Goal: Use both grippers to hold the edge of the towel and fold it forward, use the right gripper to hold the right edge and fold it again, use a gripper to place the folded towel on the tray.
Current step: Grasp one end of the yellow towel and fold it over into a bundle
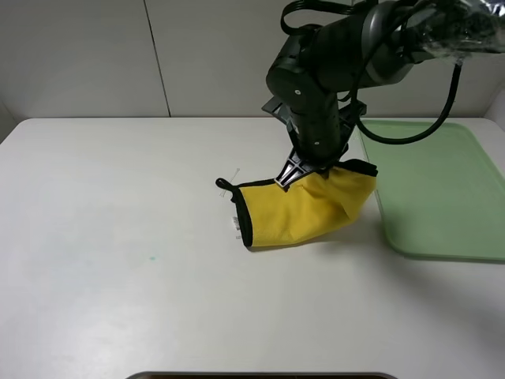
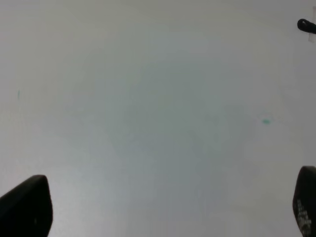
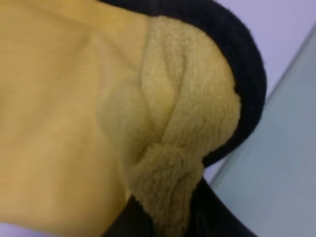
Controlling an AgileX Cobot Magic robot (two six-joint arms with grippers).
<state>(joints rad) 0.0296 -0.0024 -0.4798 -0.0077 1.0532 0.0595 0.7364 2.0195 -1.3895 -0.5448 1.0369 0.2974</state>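
- Right pincer [image 1: 306, 175] clamped on towel [image 1: 300, 212] at its bunched right edge [image 3: 165, 182], frame centre; cloth trails down-left, with its lower part on the counter [image 1: 118, 253].
- Tray [image 1: 442, 189] just right of held edge; right arm nearer.
- Left pincer [image 2: 165, 207] wide open over counter, holding nothing.

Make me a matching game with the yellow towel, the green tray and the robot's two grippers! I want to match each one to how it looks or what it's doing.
Things:
1. towel
2. tray
3. right gripper
4. left gripper

Descriptions:
A. pale green, at the right side of the table
B. open, with only white tabletop below it
C. yellow with black trim, one side lifted up
D. shut on a bunch of cloth

Pairs: 1-C, 2-A, 3-D, 4-B
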